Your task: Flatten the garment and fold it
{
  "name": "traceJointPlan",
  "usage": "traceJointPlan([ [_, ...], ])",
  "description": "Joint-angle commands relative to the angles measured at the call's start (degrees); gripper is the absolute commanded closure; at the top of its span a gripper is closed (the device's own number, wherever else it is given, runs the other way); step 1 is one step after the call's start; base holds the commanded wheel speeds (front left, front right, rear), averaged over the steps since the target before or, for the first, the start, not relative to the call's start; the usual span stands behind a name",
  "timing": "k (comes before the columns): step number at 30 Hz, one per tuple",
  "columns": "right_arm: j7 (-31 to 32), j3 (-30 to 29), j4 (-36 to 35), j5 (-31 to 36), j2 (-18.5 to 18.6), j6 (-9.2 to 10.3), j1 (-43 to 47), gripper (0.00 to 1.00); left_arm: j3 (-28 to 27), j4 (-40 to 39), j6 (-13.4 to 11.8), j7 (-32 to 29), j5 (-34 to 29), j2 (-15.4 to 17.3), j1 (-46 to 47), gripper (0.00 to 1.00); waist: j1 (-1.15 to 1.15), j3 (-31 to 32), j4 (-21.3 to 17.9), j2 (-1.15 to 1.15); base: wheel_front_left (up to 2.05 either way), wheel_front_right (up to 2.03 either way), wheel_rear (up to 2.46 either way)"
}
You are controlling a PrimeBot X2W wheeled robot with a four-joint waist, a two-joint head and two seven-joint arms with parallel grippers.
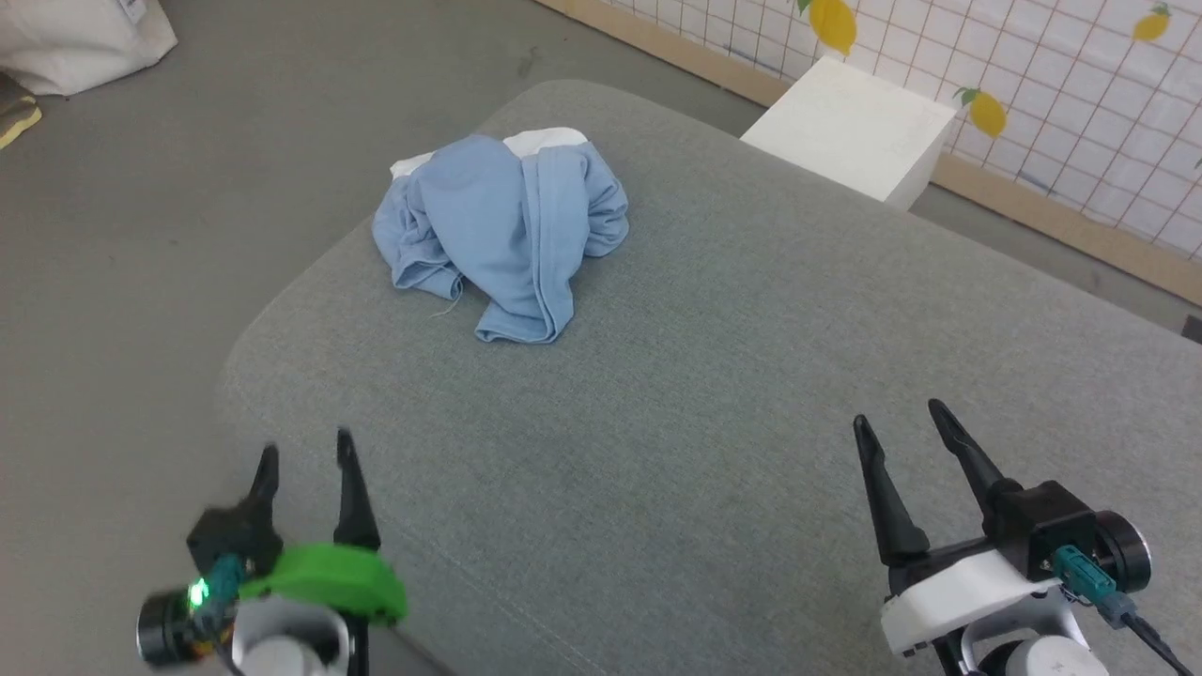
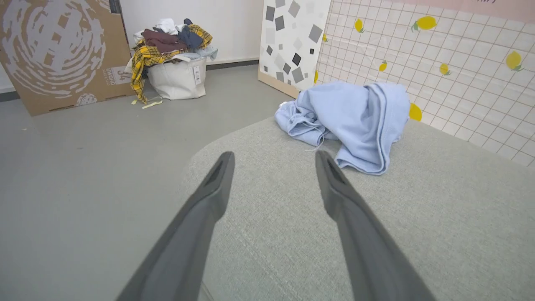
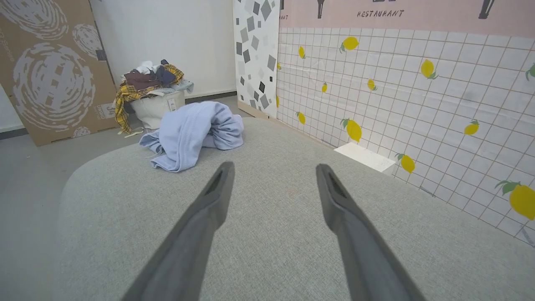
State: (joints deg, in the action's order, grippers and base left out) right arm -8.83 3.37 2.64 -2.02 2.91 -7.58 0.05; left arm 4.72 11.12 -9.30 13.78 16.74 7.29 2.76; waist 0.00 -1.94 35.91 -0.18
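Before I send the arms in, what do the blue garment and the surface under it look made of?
The garment: soft, matte light-blue cloth, probably a knit; it slumps in limp folds. The surface: grey woven upholstery, matte, coarse weave visible; rounded edges suggest padding.

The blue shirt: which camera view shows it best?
The head view: it looks down on the whole crumpled shirt, with the white collar at its far edge. The left wrist view shows it close, from a low angle; the right wrist view shows it smaller, farther off.

L end effector (image 1: 306, 442) & R end effector (image 1: 897, 412), both wide open, empty, well apart.
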Motion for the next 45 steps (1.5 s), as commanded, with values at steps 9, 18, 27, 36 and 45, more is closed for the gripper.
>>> traceJointPlan([
  [9, 2.9, 1.7, -3.5, 3.2, 0.5, 0.09, -4.6, 0.0, -0.4, 6.7, 6.0, -8.1, 4.5, 3.5, 22.7, 0.0, 0.0, -12.0, -8.3, 0.18, 0.0, 0.0, 0.0],
  [18, 3.7, 4.2, -5.8, 3.1, 3.1, 0.09, -10.4, 0.0, -5.8, 14.3, 11.3, -18.2, 12.1, 11.1, 38.4, 0.0, 0.0, -25.2, -19.6, 0.18, 0.0, 0.0, 0.0],
  [27, 3.0, 4.3, -7.8, 2.9, 4.1, 0.09, -15.0, 0.0, -11.9, 14.1, 8.2, -31.8, 18.4, 17.7, 44.2, 0.0, 0.0, -35.8, -26.0, 0.18, 0.0, 0.0, 0.0],
  [36, 0.9, 5.5, -6.6, 2.2, 3.1, 0.09, -17.0, 0.0, -16.2, 15.1, 0.2, -41.8, 21.1, 20.1, 40.8, 0.0, 0.0, -39.6, -30.0, 0.18, 0.0, 0.0, 0.0],
  [45, -1.3, 4.6, -3.2, 1.7, 2.1, 0.09, -17.0, 0.0, -18.1, 15.8, -6.1, -48.7, 21.9, 20.0, 32.7, 0.92, 0.0, -35.6, -30.9, 0.18, 0.0, 0.0, 0.0],
])
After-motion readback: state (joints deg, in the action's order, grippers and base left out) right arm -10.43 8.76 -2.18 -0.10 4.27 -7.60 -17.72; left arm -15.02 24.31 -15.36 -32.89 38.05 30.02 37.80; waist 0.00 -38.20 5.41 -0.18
